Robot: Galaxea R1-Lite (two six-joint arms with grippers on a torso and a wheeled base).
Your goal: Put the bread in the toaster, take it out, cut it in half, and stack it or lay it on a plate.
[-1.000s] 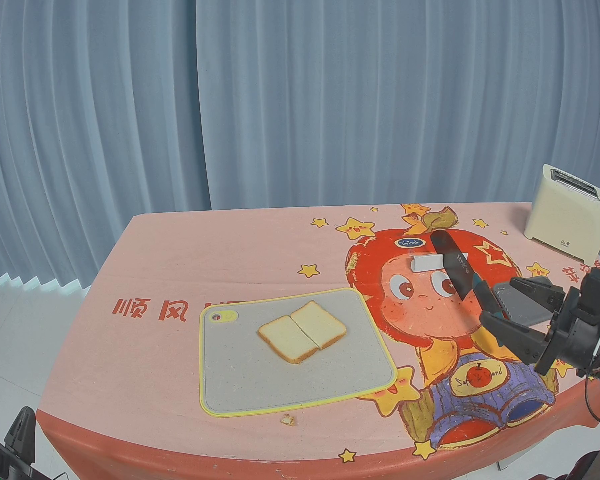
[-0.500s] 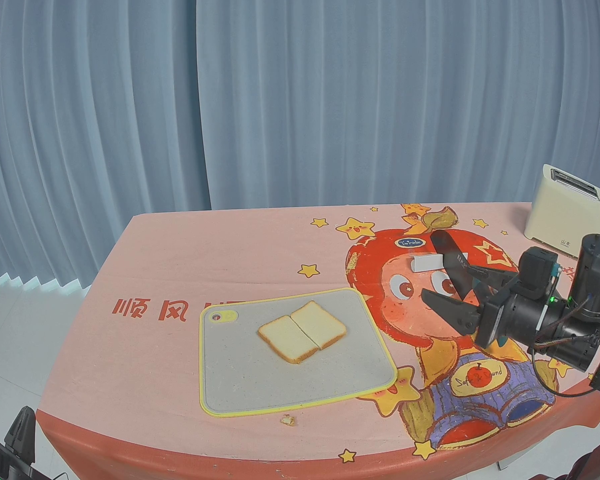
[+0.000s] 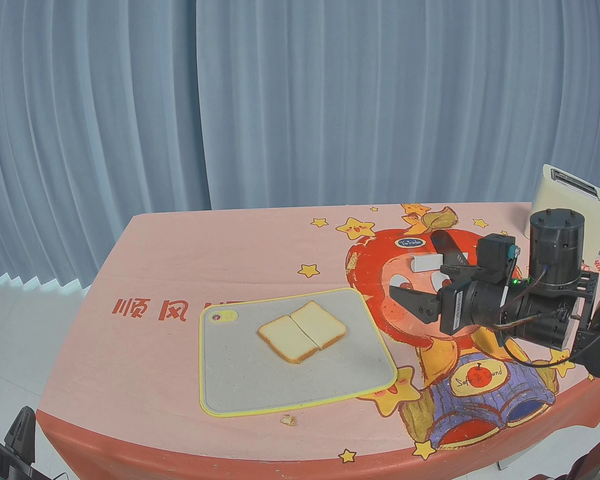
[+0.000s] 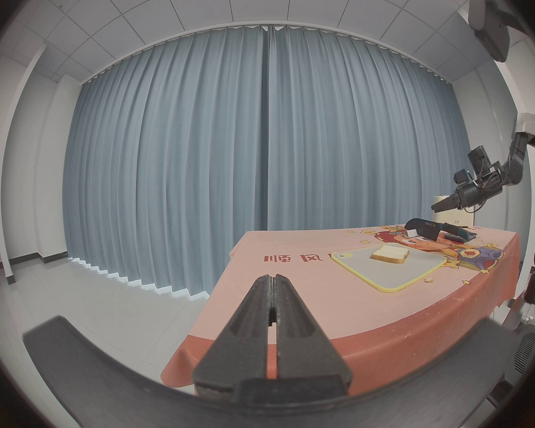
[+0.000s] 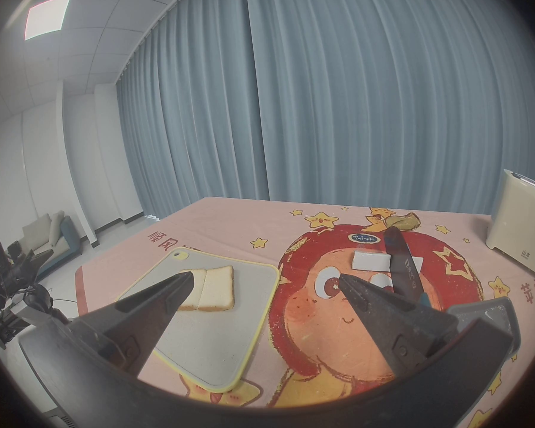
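Matt cloth tablecloth [image 3: 233, 255], speckled cutting board [image 3: 260, 375]

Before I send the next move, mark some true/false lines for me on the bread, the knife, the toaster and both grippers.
1. The bread is already cut into two halves. True.
2. The halves lie on a plate. False: they lie on the cutting board.
3. The right gripper holds the knife. False: it is open and holds nothing; the knife lies on the table.
4. The toaster stands at the table's far right corner. True.
5. The left gripper is open. False: it is shut.
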